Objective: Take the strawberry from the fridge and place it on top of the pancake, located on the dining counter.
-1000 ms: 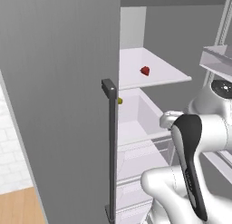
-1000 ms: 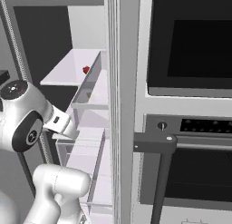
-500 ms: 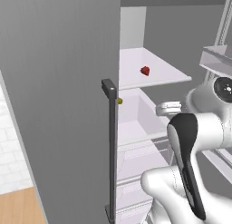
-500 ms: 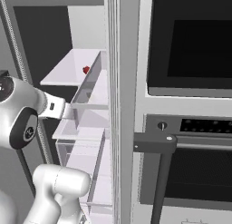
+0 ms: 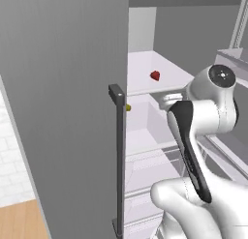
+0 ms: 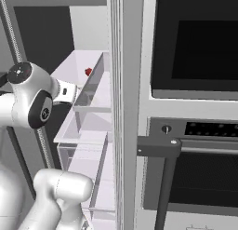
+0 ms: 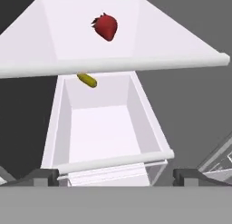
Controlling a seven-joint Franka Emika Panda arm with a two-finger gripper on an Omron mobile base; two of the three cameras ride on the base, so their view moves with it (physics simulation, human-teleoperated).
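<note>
Fridge [image 5: 68, 112], the tall grey unit with a long dark bar handle, stands open on white shelves. On its flat white upper shelf [image 7: 149, 32] lies the small bright red strawberry [image 7: 105, 26], ahead of and above the gripper [image 7: 115, 177]. The two-finger gripper is spread fully wide and empty, aimed lower at a clear drawer [image 7: 106, 128] with a small yellow fruit [image 7: 87, 80] at its back.

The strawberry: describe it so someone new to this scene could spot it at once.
Look inside the open fridge at the white shelf above the clear drawer. The strawberry lies alone on top of that shelf, small and bright red. The other small item, a yellow fruit, sits lower, behind the shelf's front edge.
</note>
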